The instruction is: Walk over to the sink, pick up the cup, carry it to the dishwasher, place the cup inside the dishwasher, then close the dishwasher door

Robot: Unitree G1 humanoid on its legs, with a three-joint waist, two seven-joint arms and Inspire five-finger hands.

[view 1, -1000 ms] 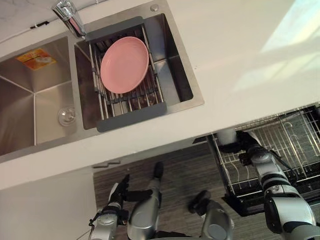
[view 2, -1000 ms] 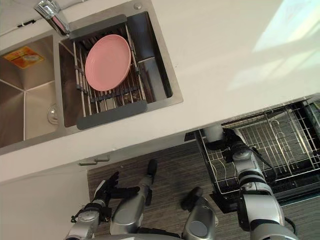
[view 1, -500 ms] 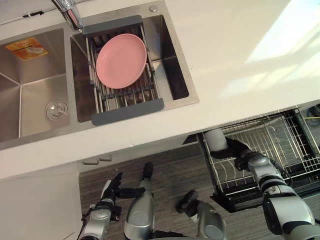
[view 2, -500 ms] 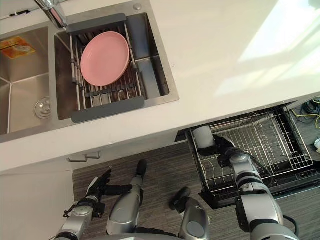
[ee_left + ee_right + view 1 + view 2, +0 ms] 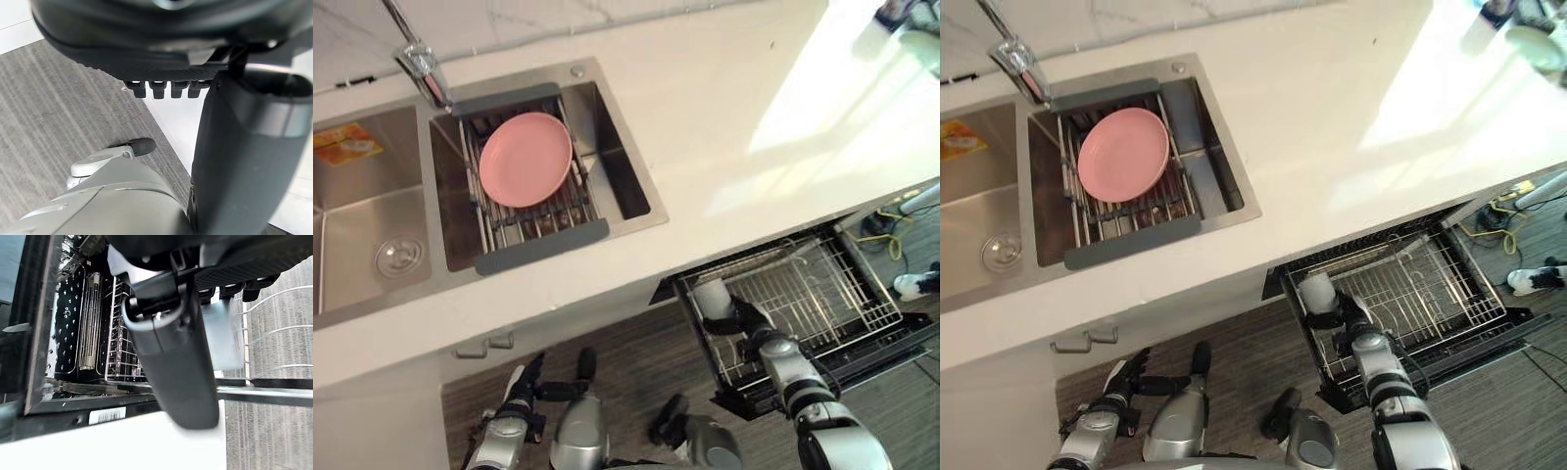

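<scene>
Right robot hand [image 5: 751, 319] releases cup [image 5: 712, 297]; at rack [image 5: 822, 294]

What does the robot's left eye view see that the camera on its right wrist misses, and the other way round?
From the left eye view: the white counter, the sink with its faucet, a pink plate on a drying rack, and the left hand, open, low over the floor. From the right wrist view: a barcode label on a dark edge and a perforated panel deeper inside. In both: the right hand open beside the pale cup at a corner of the pulled-out dishwasher rack.
</scene>
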